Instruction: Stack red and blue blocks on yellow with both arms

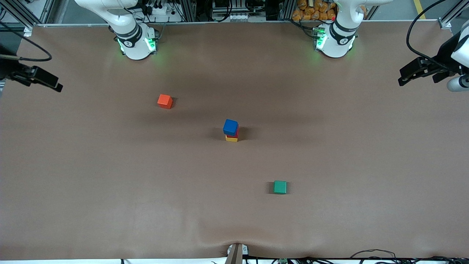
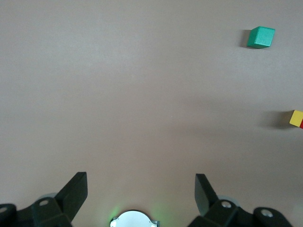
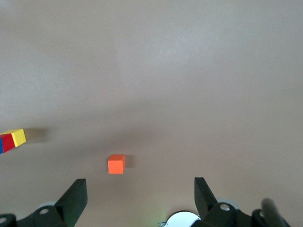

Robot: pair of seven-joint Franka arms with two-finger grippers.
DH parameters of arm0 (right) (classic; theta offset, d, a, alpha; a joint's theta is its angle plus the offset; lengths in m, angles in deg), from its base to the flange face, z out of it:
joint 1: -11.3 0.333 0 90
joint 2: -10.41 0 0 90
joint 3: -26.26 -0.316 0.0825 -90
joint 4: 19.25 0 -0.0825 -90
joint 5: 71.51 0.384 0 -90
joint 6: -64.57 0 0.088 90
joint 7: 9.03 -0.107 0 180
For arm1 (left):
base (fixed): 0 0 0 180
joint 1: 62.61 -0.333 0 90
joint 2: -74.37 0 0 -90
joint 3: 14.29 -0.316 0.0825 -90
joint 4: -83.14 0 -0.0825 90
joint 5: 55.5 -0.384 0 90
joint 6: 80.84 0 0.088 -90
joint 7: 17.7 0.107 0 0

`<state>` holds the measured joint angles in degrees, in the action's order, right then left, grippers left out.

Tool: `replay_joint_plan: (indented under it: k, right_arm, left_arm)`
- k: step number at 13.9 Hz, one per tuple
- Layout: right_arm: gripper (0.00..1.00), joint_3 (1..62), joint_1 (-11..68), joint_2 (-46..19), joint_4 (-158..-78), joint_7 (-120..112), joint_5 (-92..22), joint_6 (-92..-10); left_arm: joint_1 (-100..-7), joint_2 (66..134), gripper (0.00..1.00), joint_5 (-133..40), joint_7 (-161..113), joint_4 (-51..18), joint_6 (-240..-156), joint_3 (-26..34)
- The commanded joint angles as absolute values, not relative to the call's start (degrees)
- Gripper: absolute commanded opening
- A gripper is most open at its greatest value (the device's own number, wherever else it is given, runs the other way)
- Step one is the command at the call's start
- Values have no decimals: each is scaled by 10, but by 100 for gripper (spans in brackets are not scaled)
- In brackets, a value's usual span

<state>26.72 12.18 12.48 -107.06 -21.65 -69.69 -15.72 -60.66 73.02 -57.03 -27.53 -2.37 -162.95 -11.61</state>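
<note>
The blue block (image 1: pixel 230 127) tops a small stack at the table's middle, with the red block (image 1: pixel 237 134) under it and the yellow cube (image 1: pixel 231 139) at the bottom. Part of the stack shows in both wrist views: yellow (image 2: pixel 296 117) and red (image 2: pixel 301 124) in one, yellow (image 3: pixel 18 137), red (image 3: pixel 8 142) and blue (image 3: pixel 1 145) in the other. My left gripper (image 1: pixel 403 80) (image 2: pixel 140 187) hangs open and empty over the left arm's end of the table. My right gripper (image 1: pixel 56 86) (image 3: pixel 140 191) hangs open and empty over the right arm's end. Both arms are well apart from the stack.
An orange-red cube (image 1: pixel 165 101) (image 3: pixel 116 164) lies farther from the front camera than the stack, toward the right arm's end. A green cube (image 1: pixel 280 187) (image 2: pixel 260 37) lies nearer to the camera. The arm bases (image 1: pixel 137 44) (image 1: pixel 335 42) stand along the table's back edge.
</note>
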Motion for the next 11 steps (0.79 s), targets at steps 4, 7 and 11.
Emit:
replay_joint_plan:
  k: [4,7,11]
  right_arm:
    - [100,263,121,151,-1056,-204,-709,-165]
    - [100,261,124,152,-1050,-200,-719,-166]
    - [100,263,117,151,-1051,-148,-727,-173]
  left_arm:
    - [-610,722,100,-567,-271,-22,-1622,-115]
    - [-610,723,100,-568,-271,-22,-1622,-116]
    - [-611,723,100,-568,-273,-18,-1622,-118]
